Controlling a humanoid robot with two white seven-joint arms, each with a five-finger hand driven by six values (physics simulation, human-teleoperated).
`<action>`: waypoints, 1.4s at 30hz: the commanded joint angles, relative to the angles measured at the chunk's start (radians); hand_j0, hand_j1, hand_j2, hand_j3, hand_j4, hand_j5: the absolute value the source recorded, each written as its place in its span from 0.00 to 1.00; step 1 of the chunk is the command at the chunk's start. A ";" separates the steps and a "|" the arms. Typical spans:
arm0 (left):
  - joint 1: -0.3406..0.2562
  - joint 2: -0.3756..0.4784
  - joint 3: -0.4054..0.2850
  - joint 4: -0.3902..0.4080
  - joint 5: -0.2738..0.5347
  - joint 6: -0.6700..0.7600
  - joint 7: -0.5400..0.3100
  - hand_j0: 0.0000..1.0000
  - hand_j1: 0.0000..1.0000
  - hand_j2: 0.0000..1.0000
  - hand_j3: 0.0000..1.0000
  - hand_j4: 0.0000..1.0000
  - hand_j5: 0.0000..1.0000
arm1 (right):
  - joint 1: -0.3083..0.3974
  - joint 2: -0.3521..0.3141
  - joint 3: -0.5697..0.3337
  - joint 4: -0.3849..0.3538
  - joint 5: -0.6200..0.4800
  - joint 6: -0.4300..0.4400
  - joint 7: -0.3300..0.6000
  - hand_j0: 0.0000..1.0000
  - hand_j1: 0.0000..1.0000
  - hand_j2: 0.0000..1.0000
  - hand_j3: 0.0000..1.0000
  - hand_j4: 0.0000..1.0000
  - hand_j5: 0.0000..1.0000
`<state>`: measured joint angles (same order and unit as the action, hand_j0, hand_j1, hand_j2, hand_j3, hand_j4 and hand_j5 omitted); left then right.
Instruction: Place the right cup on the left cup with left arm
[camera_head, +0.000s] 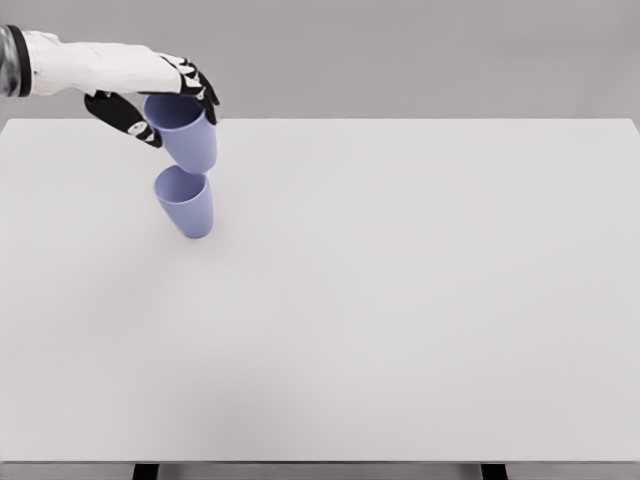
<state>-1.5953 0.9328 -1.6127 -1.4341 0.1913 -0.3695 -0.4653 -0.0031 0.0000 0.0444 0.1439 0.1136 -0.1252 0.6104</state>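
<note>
Two pale blue cups show in the head view. One cup (186, 201) stands upright on the white table (400, 300), at the left and toward the back. The other cup (186, 132) hangs just above it, its base close over the standing cup's rim, mouth tilted slightly toward me. My left hand (160, 100) is shut on the raised cup near its rim, black fingers over the far side and thumb on the left side. Whether the two cups touch is unclear. My right arm does not show.
The table's back edge (400, 119) runs just behind the cups. Its front edge (320, 462) lies near the bottom of the picture, with two dark table legs below it.
</note>
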 joint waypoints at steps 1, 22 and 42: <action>0.000 0.015 -0.015 0.008 0.007 0.001 -0.003 0.63 0.63 0.63 0.63 0.63 0.63 | 0.000 0.000 0.000 0.000 0.001 -0.001 0.000 1.00 1.00 1.00 1.00 1.00 1.00; 0.015 0.001 -0.041 0.077 0.011 -0.002 -0.006 0.64 0.64 0.64 0.64 0.64 0.64 | 0.000 0.000 0.000 0.000 0.001 -0.001 0.000 1.00 1.00 1.00 1.00 1.00 1.00; 0.021 0.006 -0.046 0.061 0.036 -0.022 -0.003 0.64 0.64 0.64 0.64 0.64 0.64 | 0.000 0.000 0.000 0.000 0.001 -0.001 0.000 1.00 1.00 1.00 1.00 1.00 1.00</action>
<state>-1.5723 0.9388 -1.6595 -1.3773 0.2239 -0.3931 -0.4668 -0.0031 0.0000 0.0444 0.1439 0.1136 -0.1252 0.6104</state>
